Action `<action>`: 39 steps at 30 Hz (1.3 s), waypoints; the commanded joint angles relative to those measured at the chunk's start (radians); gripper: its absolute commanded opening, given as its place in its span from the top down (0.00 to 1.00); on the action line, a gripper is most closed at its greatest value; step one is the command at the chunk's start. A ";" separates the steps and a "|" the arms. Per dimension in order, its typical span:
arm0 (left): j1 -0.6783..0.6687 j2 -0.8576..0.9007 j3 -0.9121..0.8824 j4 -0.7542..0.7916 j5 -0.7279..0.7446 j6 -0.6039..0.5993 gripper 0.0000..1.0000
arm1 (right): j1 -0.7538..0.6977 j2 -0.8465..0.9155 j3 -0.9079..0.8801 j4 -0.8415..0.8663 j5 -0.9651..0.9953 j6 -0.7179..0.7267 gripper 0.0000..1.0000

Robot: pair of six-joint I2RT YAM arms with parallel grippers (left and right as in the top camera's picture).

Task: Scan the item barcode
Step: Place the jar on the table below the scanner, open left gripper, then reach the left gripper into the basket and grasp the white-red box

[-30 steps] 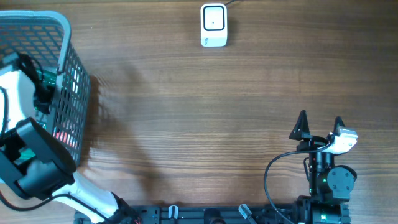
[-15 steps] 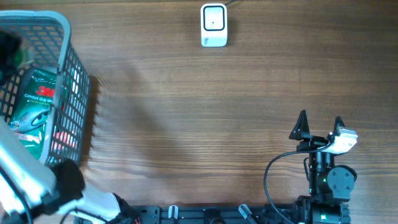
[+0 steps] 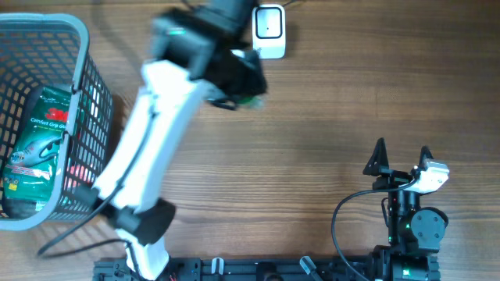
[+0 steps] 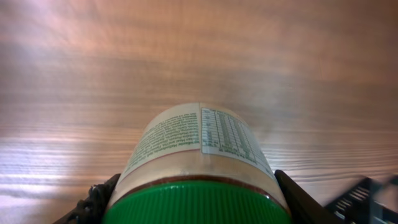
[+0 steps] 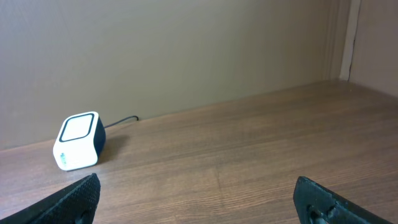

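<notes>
Left gripper (image 3: pixel 241 78) is half-closed round the green-lidded jar (image 4: pixel 199 149). It hangs over the table (image 3: pixel 312 133) just at 7 o'clock of the scanner (image 3: pixel 268 31), which sits at 12. No barcode shows.

Judgement: roll the jar until its code faces the scanner window, then hold steady.

Basket (image 3: pixel 84 47) at 9 o'clock, packet (image 3: pixel 39 140) inside. Right gripper (image 3: pixel 401 156) at 5, wide open, empty. Nothing stands between.

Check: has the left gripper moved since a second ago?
Yes. The left gripper, gripping a green-lidded jar, swung right from the basket toward the scanner.
</notes>
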 commanded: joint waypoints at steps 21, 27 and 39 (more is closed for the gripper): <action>-0.153 0.153 -0.476 0.448 -0.084 -0.666 0.00 | 0.000 -0.007 -0.001 0.003 -0.013 -0.013 0.00; -0.039 -0.024 0.054 -0.064 -0.491 -0.518 0.00 | 0.000 -0.007 -0.001 0.003 -0.014 -0.012 0.00; 0.852 -0.379 0.121 -0.069 -0.365 -0.243 0.00 | 0.000 -0.007 -0.001 0.003 -0.013 -0.013 0.00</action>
